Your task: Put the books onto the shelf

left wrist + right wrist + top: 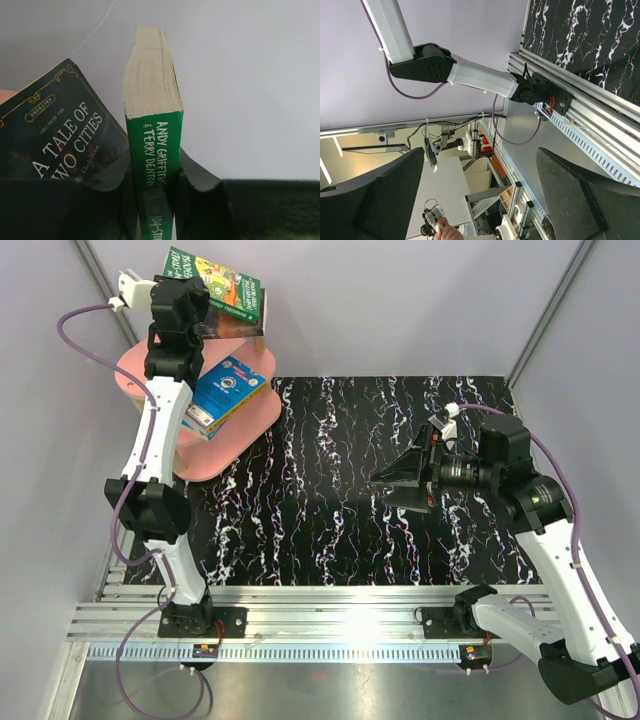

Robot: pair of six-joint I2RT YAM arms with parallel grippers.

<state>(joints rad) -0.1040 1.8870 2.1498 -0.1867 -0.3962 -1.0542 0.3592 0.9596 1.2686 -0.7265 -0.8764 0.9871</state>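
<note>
the green book [159,145], clamped in the left gripper [155,170], reads "andy griffiths & terry denton" and a cut-off "104-stor" on its spine. the dark book [55,140], left of it, reads "a tale of two cities".

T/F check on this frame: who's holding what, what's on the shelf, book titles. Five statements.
1. The left gripper is shut on the green book. True.
2. The right gripper holds a book. False: its jaws stand wide open with nothing between them.
3. A blue book lies on the pink shelf. True.
4. The dark book beside the green book reads "Oliver Twist". False: its cover reads "A Tale of Two Cities".
5. The green book's spine names Andy Griffiths & Terry Denton. True.
</note>
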